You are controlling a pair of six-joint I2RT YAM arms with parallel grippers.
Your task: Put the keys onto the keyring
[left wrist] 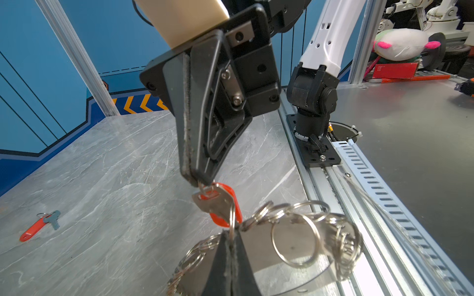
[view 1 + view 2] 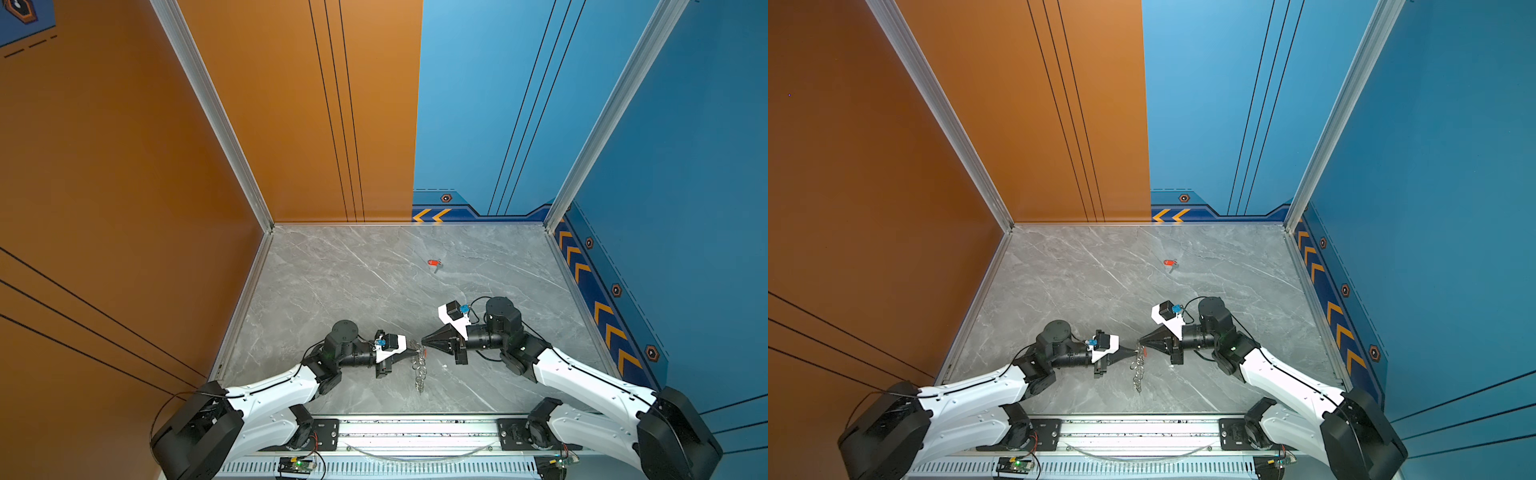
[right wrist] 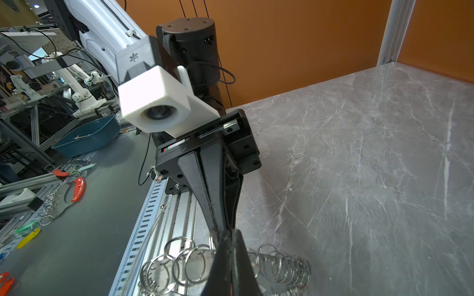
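Observation:
Both grippers meet tip to tip above the front middle of the marble table. My left gripper (image 1: 232,243) (image 2: 417,352) is shut on one silver split ring of the keyring (image 1: 295,243) (image 2: 419,374), whose chain of rings hangs clear of the table. My right gripper (image 1: 196,180) (image 3: 228,234) (image 2: 424,342) is shut on the small ring of a silver key (image 1: 213,202) with an orange-red tag (image 1: 220,220), which rests against the ring held by the left gripper. A second key (image 2: 434,263) (image 2: 1169,262) (image 1: 38,225) with a red tag lies alone on the far middle of the table.
A slotted metal rail (image 2: 415,432) with both arm bases runs along the table's front edge. Orange and blue walls close the other three sides. Beyond the rail, a blue bin (image 3: 87,138) and loose key tags (image 3: 77,189) lie on a grey bench.

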